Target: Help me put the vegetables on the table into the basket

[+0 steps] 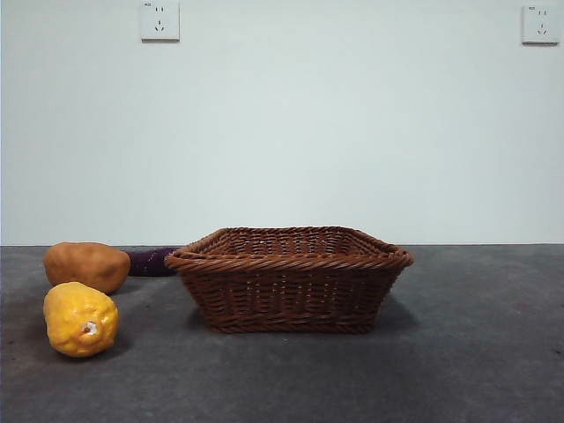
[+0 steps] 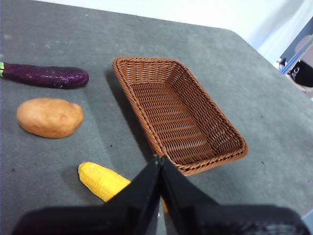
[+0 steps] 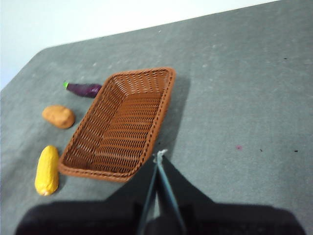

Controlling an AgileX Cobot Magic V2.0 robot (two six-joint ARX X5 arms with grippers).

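The basket (image 1: pixel 288 278) is sitting on the grey table (image 1: pixel 476 352), open side up and holding nothing, its woven floor showing bare in both wrist views. All three vegetables are lying on the table outside it, on one long side. The potato (image 1: pixel 86 265) is resting flat, well clear of the basket wall. In front of it, nearer the front camera, the yellow vegetable (image 1: pixel 80 319) is lying end-on; from the wrists it is showing as a long, ribbed, corn-like cob (image 3: pixel 47 170). Behind the potato the purple eggplant (image 1: pixel 152 261) is peeking out, its tip running up close to the basket's far corner, its green stem pointing away from the basket in the left wrist view (image 2: pixel 45 76).

Neither arm is showing in the front view. The left gripper (image 2: pixel 160 161) is hanging above the table short of the near end of the basket, the cob just beside it below; its two black jaws are pressing together tip to tip, nothing between them. The right gripper (image 3: pixel 160 157) is hovering on the basket's other long side, jaws likewise closed to a point and gripping nothing. Two wall sockets (image 1: pixel 159 19) are sitting high on the pale wall.
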